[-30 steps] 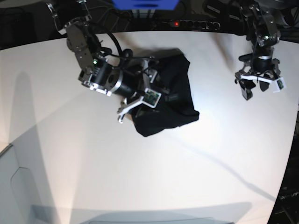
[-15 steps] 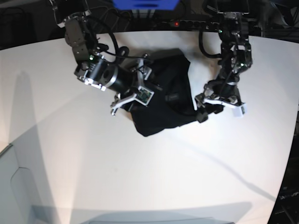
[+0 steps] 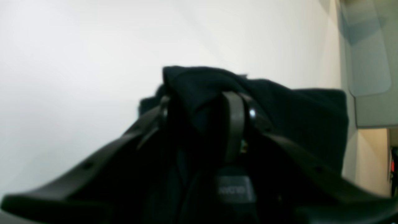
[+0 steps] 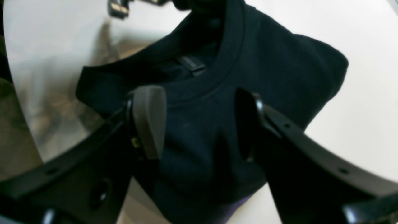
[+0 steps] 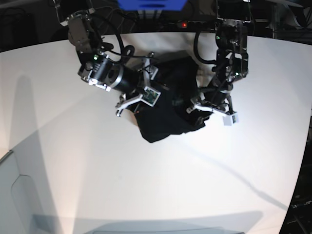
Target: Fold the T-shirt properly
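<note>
T-shirt (image 5: 168, 105) cloth, black and matte, is bunched between the two fingers (image 3: 234, 124) of the left gripper (image 3: 199, 115): in the left wrist view a fold rises between them and drapes over their tips, so the gripper is closing on the garment's edge. A small dark tag sits on the shirt between these fingers, but its pale lettering is too blurred to read.

The right gripper (image 4: 199, 121) has its fingers spread wide, one grey pad (image 4: 149, 119) on either side of the fabric just below the ribbed neckline (image 4: 230, 56). They straddle the cloth; whether they touch it cannot be told. A small dark label (image 4: 191, 65) lies inside the neck, with no writing legible on it.

In the base view the T-shirt lies crumpled in a heap at the far middle of the white table (image 5: 146, 185), with both arms at it, one on each side.

A second ago the left gripper hung open over bare table well to the side of the garment; half a second ago it was at the heap's edge; now it is down on the cloth, its fingers drawn in. The right gripper has stayed wide open over the heap, shifting only slightly toward the far edge of the table. The heap's outline has barely changed.
</note>
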